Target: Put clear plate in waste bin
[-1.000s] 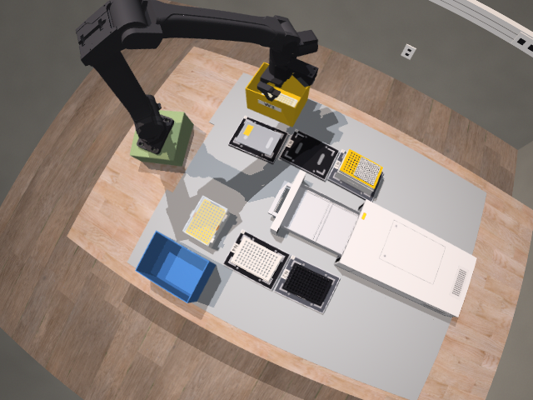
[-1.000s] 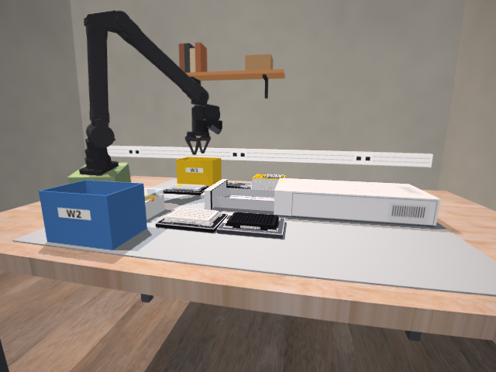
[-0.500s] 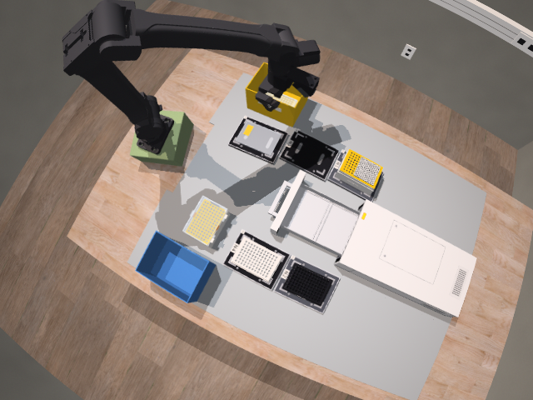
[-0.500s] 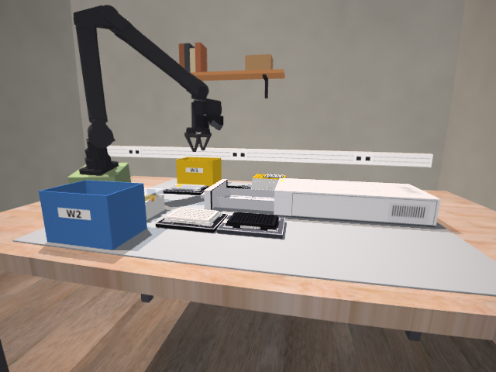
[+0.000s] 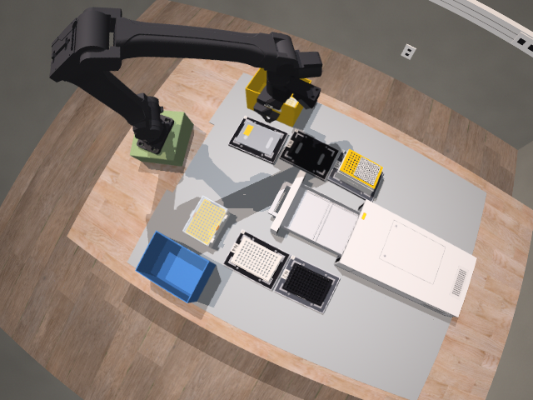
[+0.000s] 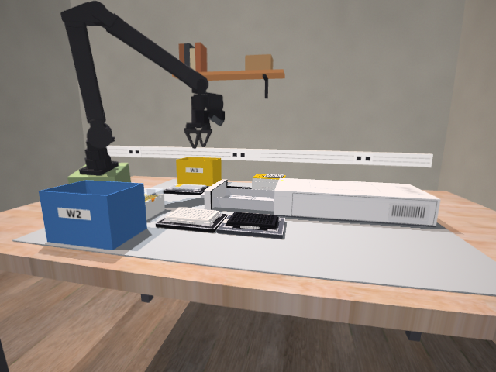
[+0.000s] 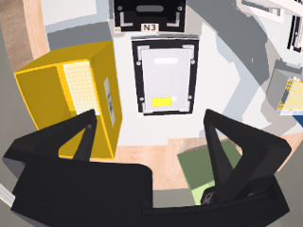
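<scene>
The yellow waste bin W1 (image 5: 257, 92) (image 6: 208, 170) (image 7: 40, 94) stands upright at the far end of the grey mat. A pale gridded clear plate (image 7: 79, 89) (image 5: 292, 102) lies inside it. The black work nest N3 (image 5: 309, 155) is empty. My gripper (image 5: 267, 111) (image 6: 197, 144) (image 7: 150, 114) is open and empty. It hangs well above the bench, over the near rim of W1 and the neighbouring nest.
A nest with a grey lidded plate (image 5: 258, 138) (image 7: 165, 76) sits next to W1 and N3. Also here are a yellow rack (image 5: 359, 167), a white instrument (image 5: 409, 258) with an open drawer (image 5: 318, 217), white (image 5: 256, 258) and black (image 5: 307, 284) well plates, a tip box (image 5: 206, 220) and blue bin W2 (image 5: 171, 267) (image 6: 87, 211).
</scene>
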